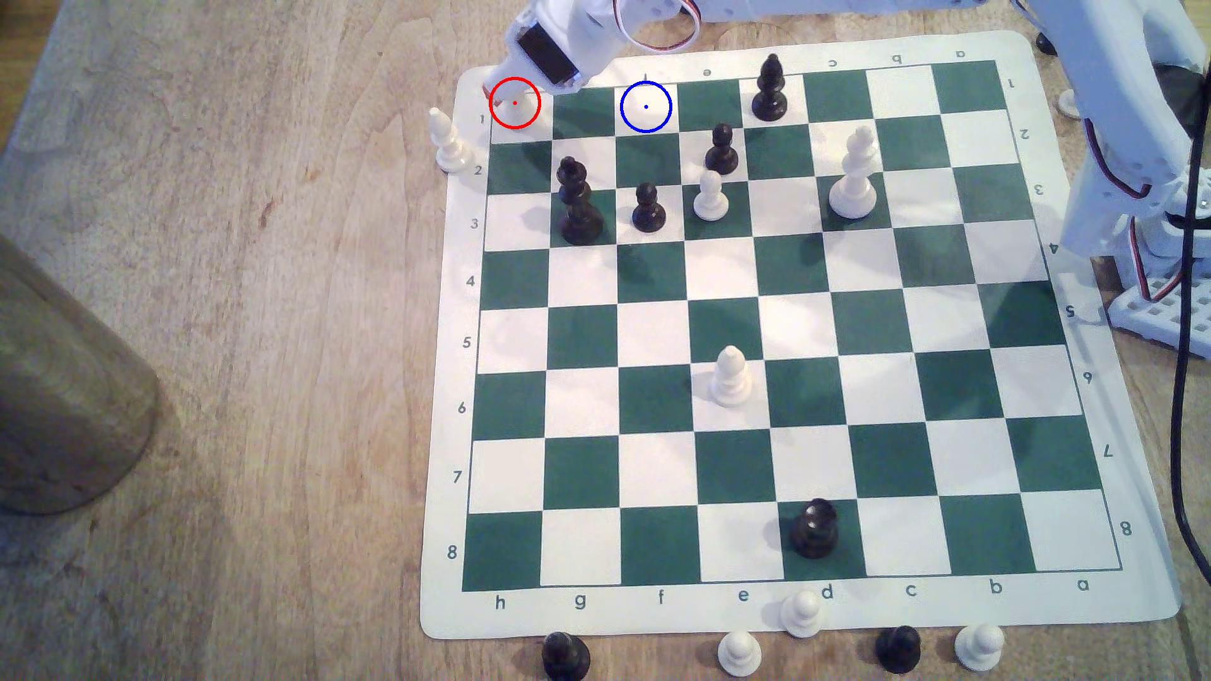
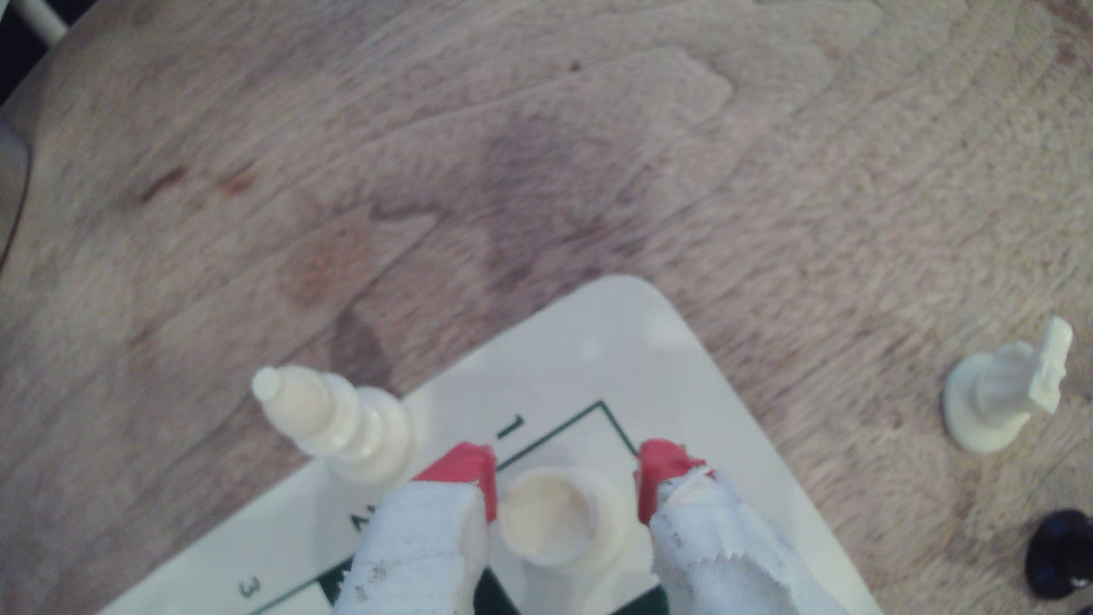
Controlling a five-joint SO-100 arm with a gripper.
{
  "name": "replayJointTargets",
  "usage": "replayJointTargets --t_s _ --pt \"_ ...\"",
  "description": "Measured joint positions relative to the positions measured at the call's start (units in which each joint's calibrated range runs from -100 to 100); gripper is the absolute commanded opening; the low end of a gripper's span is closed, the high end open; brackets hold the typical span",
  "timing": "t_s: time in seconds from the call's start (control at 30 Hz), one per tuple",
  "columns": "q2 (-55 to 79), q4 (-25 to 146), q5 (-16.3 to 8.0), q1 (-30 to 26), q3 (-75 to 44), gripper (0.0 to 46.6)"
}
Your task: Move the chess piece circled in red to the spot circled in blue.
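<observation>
Two red-tipped fingers (image 2: 458,470) of the gripper (image 2: 568,479) flank the white rook (image 2: 553,517), which we see standing on the red-ringed corner square of the chessboard (image 1: 655,406); the jaws are parted, one pad near touching, the other apart, so nothing is clamped. Just off that corner's edge stands a white bishop (image 1: 449,141). We find the blue-ringed square (image 1: 646,107) bare, one empty green square between it and the rook.

Cream-white chess piece (image 2: 553,520); red-tipped jaws, white-wrapped; green-and-white checkered board (image 1: 786,327).
</observation>
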Motion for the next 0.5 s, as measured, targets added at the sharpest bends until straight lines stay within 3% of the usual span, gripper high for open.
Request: replayJointTargets --t_s 0.5 --pt "1.3 0.0 0.0 -0.5 -0.1 12.4"
